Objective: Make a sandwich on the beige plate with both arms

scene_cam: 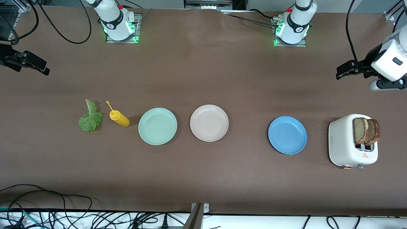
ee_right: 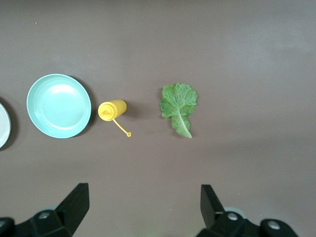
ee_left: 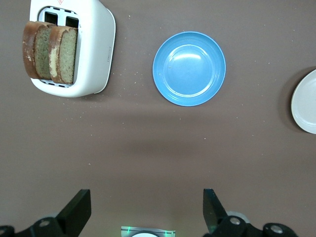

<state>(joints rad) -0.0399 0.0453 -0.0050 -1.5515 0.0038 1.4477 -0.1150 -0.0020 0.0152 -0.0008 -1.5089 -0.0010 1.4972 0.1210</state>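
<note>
On the brown bench [scene_cam: 203, 63] everything is laid out in one loose row, and nothing has been stacked yet. The beige plate [scene_cam: 209, 122] is sat bare around the middle of the row, with the mint-green plate [scene_cam: 157, 126] just beside it toward the right arm's end and the blue plate [scene_cam: 287, 135] a bit apart toward the left arm's end. The two bread slices [scene_cam: 366, 130] are parked upright in the slots of a white toaster [scene_cam: 345, 146], which is found past the blue plate at the left arm's end. The lettuce leaf [scene_cam: 90, 118] is lying flat at the right arm's end, with a yellow squeeze bottle [scene_cam: 119, 118] standing upright between it and the mint-green plate. The left gripper [ee_left: 147, 210] is held up over bare bench at the left arm's end, fingers spread wide and nothing pinched; the toaster and blue plate are seen below it in its wrist view. The right gripper [ee_right: 143, 207] is held the same way over bare bench at the right arm's end, also spread wide and not carrying anything, with the lettuce and bottle seen below.
</note>
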